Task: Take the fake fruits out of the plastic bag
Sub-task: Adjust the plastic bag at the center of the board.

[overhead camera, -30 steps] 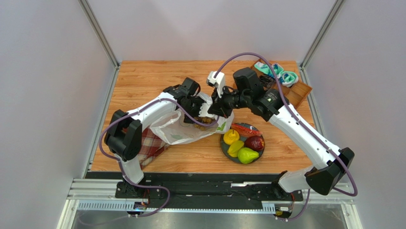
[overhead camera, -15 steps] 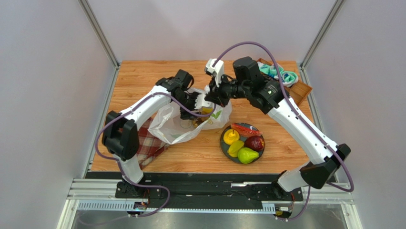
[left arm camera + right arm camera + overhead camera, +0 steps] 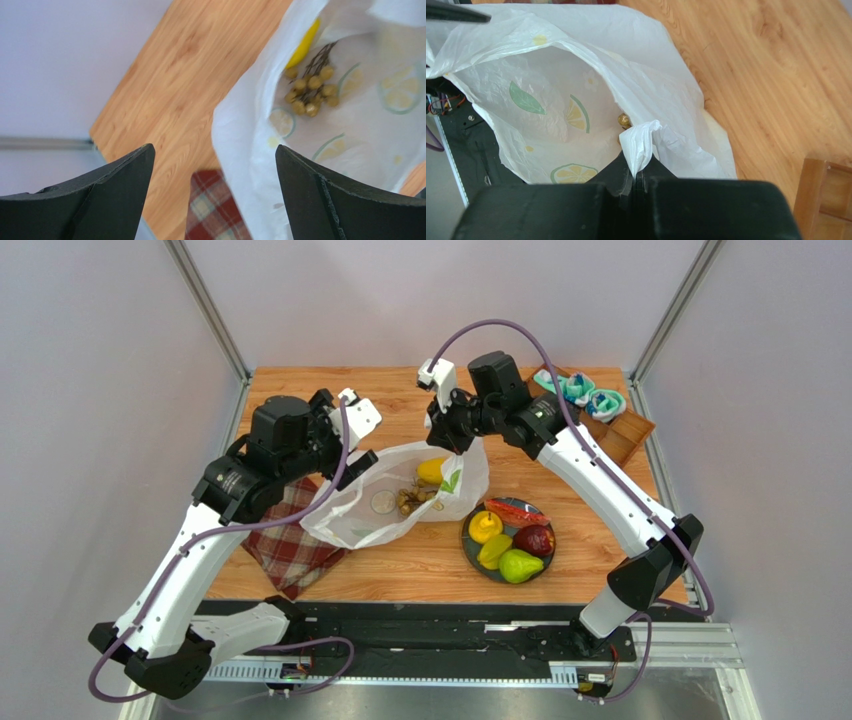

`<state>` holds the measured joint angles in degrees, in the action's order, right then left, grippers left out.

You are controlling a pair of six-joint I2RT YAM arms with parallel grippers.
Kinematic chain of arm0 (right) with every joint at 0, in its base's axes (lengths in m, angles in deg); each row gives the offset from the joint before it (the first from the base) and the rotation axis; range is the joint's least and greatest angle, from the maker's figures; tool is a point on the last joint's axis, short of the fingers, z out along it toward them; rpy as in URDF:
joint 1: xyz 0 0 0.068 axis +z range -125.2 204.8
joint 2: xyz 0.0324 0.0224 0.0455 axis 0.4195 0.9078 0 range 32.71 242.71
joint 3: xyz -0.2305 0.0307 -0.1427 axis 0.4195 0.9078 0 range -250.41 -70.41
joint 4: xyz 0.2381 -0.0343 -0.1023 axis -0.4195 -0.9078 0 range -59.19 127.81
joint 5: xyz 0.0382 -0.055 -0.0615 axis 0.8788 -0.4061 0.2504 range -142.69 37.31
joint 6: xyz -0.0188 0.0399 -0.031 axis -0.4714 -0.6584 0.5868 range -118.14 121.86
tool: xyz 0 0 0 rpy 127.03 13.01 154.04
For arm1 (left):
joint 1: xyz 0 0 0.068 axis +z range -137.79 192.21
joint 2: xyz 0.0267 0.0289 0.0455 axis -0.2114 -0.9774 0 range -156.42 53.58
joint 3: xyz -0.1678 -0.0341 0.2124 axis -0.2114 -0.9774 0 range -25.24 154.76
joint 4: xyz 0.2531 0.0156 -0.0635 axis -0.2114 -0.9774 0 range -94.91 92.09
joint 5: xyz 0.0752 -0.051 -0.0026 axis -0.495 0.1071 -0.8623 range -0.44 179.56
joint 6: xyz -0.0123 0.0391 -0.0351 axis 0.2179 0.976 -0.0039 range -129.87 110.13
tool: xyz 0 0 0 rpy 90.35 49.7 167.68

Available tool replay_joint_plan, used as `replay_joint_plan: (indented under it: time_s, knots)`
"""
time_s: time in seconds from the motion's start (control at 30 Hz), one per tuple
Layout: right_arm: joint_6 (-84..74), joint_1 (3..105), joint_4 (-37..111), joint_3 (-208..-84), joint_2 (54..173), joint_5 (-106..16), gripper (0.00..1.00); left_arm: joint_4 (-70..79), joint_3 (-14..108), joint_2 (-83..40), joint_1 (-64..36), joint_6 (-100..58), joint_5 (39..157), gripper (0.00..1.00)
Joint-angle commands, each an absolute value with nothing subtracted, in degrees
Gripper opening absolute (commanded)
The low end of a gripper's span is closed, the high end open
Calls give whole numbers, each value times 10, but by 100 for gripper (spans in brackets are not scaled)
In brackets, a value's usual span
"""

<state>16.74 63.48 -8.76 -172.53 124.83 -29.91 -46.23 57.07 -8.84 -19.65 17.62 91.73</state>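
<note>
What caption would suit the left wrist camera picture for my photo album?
Open black fingers hover over the white crinkly plastic bag, a brown grape bunch and yellow plastic fruit inside.

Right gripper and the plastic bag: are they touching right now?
Touching. The right wrist view shows the right gripper shut on a pinched fold of the plastic bag, with white film bunched up just above it.

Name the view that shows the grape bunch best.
Left wrist: the grape bunch lies unobstructed inside the plastic bag. Top external shows it small; right wrist shows barely one grape past a bag fold.
</note>
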Motion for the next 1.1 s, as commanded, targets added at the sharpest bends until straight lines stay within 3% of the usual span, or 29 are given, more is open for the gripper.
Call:
replay_joint_plan:
  time_s: [0.0,0.53,0.73,0.87,1.07]
  knots:
    - [168,634,-88,-1703,1210,-304,0,-511,533,-99,-180,125,843,99]
    - [170,635,-82,-1665,1188,-310,0,-593,571,-239,-138,14,1156,99]
    - [165,634,-74,-1637,1172,-325,0,-616,574,-138,-125,105,1234,99]
    - [150,630,-65,-1639,1171,-340,0,-679,532,-112,-164,169,1184,99]
    - [136,620,-64,-1654,1180,-348,0,-684,489,-20,-190,219,1231,99]
